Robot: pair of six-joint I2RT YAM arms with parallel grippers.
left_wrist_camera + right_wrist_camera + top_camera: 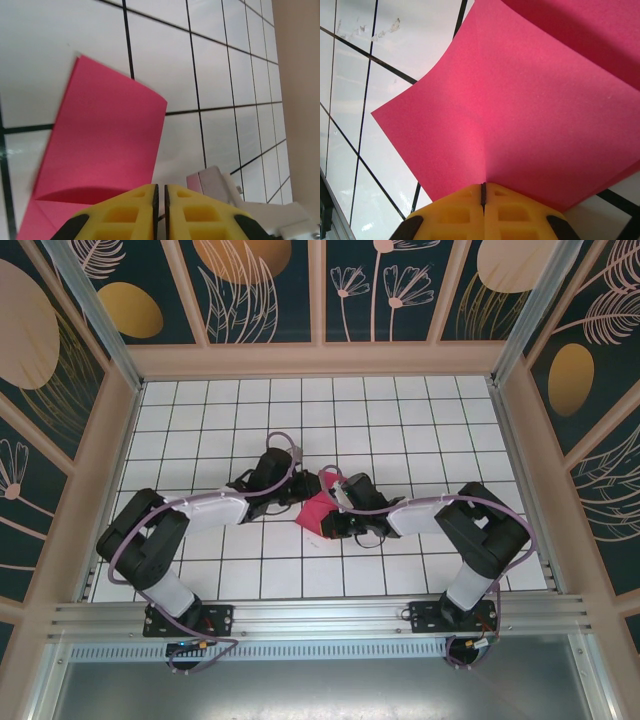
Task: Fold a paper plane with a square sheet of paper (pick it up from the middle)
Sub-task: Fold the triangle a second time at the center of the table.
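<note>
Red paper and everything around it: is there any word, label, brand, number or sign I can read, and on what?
No readable text in any view.
square sheet of paper: plain red-pink, unprinted.
table: black grid lines only; the scuffs are not characters.
left end effector, right end effector: yellow, no lettering.
wall panels: flower and leaf drawings, no words.
</note>
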